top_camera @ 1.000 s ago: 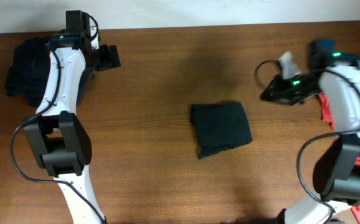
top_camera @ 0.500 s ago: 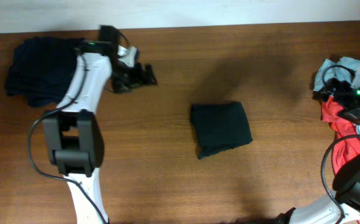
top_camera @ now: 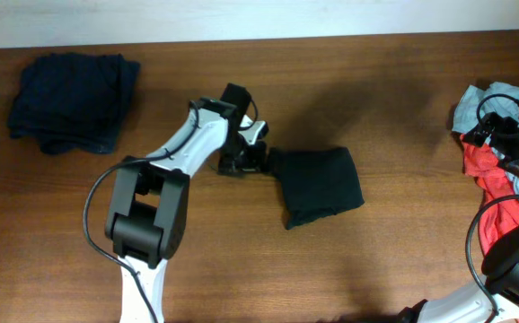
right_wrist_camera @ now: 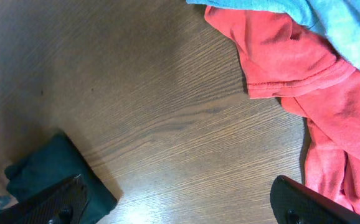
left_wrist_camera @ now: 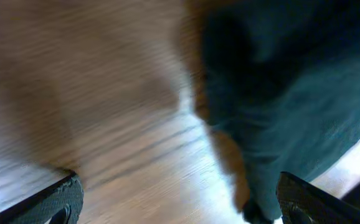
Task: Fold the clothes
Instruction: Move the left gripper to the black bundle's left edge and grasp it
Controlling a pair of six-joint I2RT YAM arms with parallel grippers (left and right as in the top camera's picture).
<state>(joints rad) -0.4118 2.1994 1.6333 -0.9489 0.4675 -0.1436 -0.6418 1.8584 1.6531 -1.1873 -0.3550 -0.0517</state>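
L claw (top_camera: 259, 160) is low over the table (top_camera: 197, 269), just beside the left edge of the black tee (top_camera: 321, 187). Can't tell from overhead if it's touching. Jaws spread wide, nothing gripped. L wrist cam is badly blurred: dark fabric fills upper right, bare wood on the left, both fingertips (left_wrist_camera: 55, 202) sit far apart in the bottom corners, and the fabric edge runs down btwn them.

R claw (right_wrist_camera: 179, 193) is at the far right side, by the loose clothes there. Jaws wide too. I see only bare wood btwn its tips on the wrist cam, so it's not holding anything. Same cam shows the red garment (right_wrist_camera: 292, 56) crumpled at top right, the grey-blue one (right_wrist_camera: 329, 15) lying across its upper part, and the black tee as a small dark block at bottom left, well apart from the red.

Black tee is mid-table, folded into a compact rough rectangle, slightly skewed, lower-left corner bulging a bit. Dark navy garment (top_camera: 73, 100) sits as a folded pile at the back-left corner, well apart from both claws. On overhead, red + grey-blue are bunched unfolded at the right edge, R arm's cable looping over them.
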